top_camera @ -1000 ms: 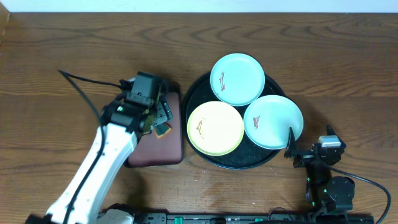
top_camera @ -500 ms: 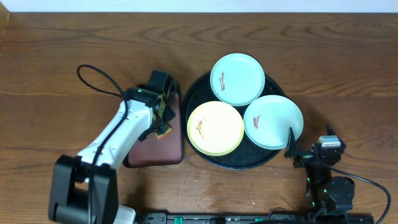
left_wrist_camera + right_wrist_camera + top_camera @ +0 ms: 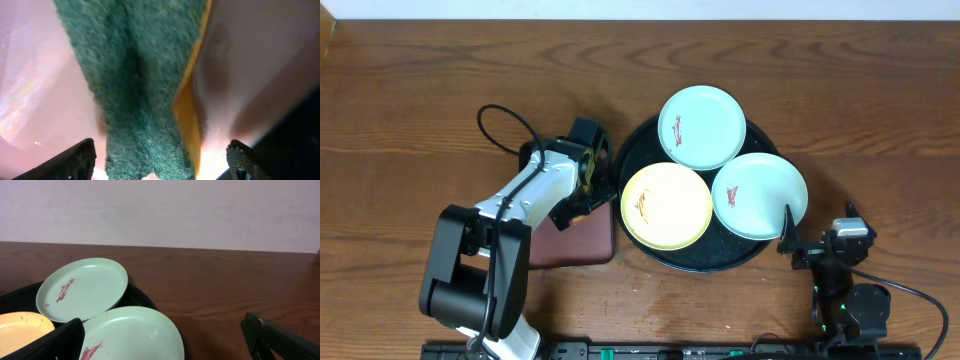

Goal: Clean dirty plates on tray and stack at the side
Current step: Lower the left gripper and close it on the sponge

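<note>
The round black tray [image 3: 646, 140] holds three plates, each with a reddish smear: a mint-blue plate [image 3: 701, 126] at the back, a second mint-blue plate [image 3: 759, 195] at the right and a pale yellow plate [image 3: 666, 205] at the left. My left gripper [image 3: 582, 195] is open over the maroon tray. In the left wrist view its jaws [image 3: 162, 165] straddle a green-and-yellow sponge [image 3: 145, 75] without closing on it. My right gripper [image 3: 818, 225] is open and empty, right of the black tray. The right wrist view shows both mint plates [image 3: 82, 292] [image 3: 135, 332] and the yellow plate's edge [image 3: 20, 327].
The rectangular maroon tray [image 3: 565, 245] lies just left of the black tray, and its pink-lit floor [image 3: 250, 60] shows under the sponge. A black cable [image 3: 505, 125] loops behind the left arm. Bare wooden table [image 3: 420, 90] lies to the far left and behind.
My left wrist has moved right and down over the maroon tray onto the sponge. The right arm and the plates have not moved.
</note>
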Robot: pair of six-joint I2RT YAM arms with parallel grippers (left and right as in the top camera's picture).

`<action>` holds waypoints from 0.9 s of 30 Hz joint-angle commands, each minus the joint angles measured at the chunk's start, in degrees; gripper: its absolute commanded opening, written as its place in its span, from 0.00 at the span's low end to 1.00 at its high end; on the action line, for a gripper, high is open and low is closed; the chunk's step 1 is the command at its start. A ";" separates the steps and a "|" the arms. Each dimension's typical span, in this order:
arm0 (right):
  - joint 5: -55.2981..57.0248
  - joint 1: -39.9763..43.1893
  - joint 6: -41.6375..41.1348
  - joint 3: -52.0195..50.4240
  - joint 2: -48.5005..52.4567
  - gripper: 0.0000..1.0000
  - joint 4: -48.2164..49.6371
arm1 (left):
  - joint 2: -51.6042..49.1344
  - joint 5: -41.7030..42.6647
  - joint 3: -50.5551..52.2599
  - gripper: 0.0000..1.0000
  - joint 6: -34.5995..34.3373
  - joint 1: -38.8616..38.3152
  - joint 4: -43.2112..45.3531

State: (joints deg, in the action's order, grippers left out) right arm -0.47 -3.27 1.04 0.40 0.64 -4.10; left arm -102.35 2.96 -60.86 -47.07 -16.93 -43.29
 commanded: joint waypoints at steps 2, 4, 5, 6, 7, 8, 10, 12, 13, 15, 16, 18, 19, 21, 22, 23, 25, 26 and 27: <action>0.00 -0.31 0.31 0.00 -0.26 0.99 -0.37 | -0.42 0.87 -1.01 0.84 1.68 0.26 -0.66; 0.00 -0.31 0.31 0.00 -0.26 0.99 -0.37 | -0.42 0.61 -0.46 0.84 2.78 0.26 -0.33; -0.02 -0.31 0.31 0.00 -0.26 0.99 -0.37 | -0.42 0.44 -0.09 0.84 3.48 0.26 -0.07; 0.00 -0.31 0.31 0.00 -0.26 0.99 -0.37 | -0.42 0.37 0.39 0.84 4.15 0.28 0.48; 0.00 -0.31 0.31 0.00 -0.26 0.99 -0.37 | -0.42 0.24 0.74 0.84 4.24 0.39 0.81; -0.02 -0.31 0.31 0.00 -0.26 0.99 -0.37 | -0.42 -0.02 1.01 0.84 4.24 0.66 0.96; 0.00 -0.31 0.31 0.00 -0.26 0.99 -0.37 | -0.42 -1.09 1.18 0.84 4.22 1.55 0.96; 0.00 -0.31 0.31 0.00 -0.26 0.99 -0.37 | -0.42 -0.76 1.18 0.84 4.15 3.06 1.01; -0.02 -0.31 0.31 0.00 -0.26 0.99 -0.37 | -0.42 -0.46 1.18 0.84 4.15 3.87 1.09; 0.00 -0.31 0.31 0.00 -0.26 0.99 -0.37 | -0.42 1.01 1.18 0.84 4.15 5.38 1.25; -0.02 -0.31 0.31 0.00 -0.26 0.99 -0.37 | -0.42 2.25 1.20 0.84 4.20 5.90 1.42; 0.00 -0.31 0.31 0.00 -0.26 0.99 -0.37 | -0.42 4.24 1.20 0.84 4.20 6.45 1.44; 0.00 -0.31 0.31 0.00 -0.26 0.99 -0.37 | -0.42 4.66 1.20 0.84 4.20 6.47 1.40; 0.00 -0.31 0.31 0.00 -0.26 0.99 -0.37 | -0.42 5.38 1.33 0.84 4.20 6.47 1.46; -0.02 -0.31 0.31 0.00 -0.26 0.99 -0.37 | -0.42 5.68 1.49 0.84 4.17 6.47 1.62; 0.00 -0.31 0.31 0.00 -0.26 0.99 -0.37 | -0.42 5.68 1.60 0.84 4.20 6.47 1.66; 0.00 -0.31 0.31 -0.02 -0.26 0.99 -0.37 | -0.42 5.64 1.88 0.84 4.20 6.47 1.81; 0.00 -0.31 0.31 0.00 -0.26 0.99 -0.37 | -0.42 5.66 2.08 0.84 4.20 6.47 1.81; 0.00 -0.31 0.31 0.00 -0.26 0.99 -0.37 | -0.42 5.68 2.27 0.84 4.20 6.47 1.81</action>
State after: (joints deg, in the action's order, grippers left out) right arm -0.47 -3.27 1.04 0.40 0.64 -4.10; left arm -102.35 7.79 -59.96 -43.44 -10.44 -41.43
